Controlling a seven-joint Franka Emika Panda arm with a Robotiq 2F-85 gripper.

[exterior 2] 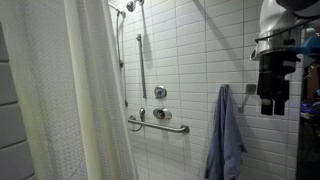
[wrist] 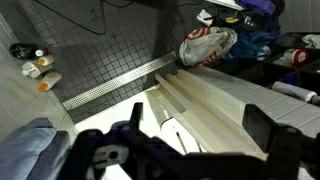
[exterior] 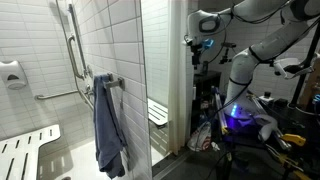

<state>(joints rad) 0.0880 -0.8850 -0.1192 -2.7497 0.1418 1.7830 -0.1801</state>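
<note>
Wrist view looks down on the dark tiled floor (wrist: 110, 45), the widest thing we see there, with a long metal drain (wrist: 115, 88) running across it. In both exterior views we see the white tiled wall (exterior 2: 190, 50) of a shower, and in an exterior view a pale shower curtain (exterior 2: 70, 90) hangs down one side of it. The robot arm (exterior: 255, 30) comes in high at the edge of an exterior view, outside the shower stall. Under the wrist camera lies a white bench (wrist: 225, 110), set beside the drain.

The blue towel (exterior 2: 225, 135) hangs straight down against the wall in both exterior views. In the wrist view we catch only a corner of it, low at the picture's edge. A horizontal grab bar (exterior 2: 158, 125) is fixed to the wall well apart from the towel, with a round valve (exterior 2: 160, 92) just above it.

The fingers (exterior 2: 267, 104) point downward near the towel's upper end, apart from it and not touching. In the wrist view we see them spread wide, with nothing between them.

A red-and-white bag (wrist: 205, 45) sits at the far end of the drain. A few small bottles (wrist: 38, 65) stand at the floor's edge.
</note>
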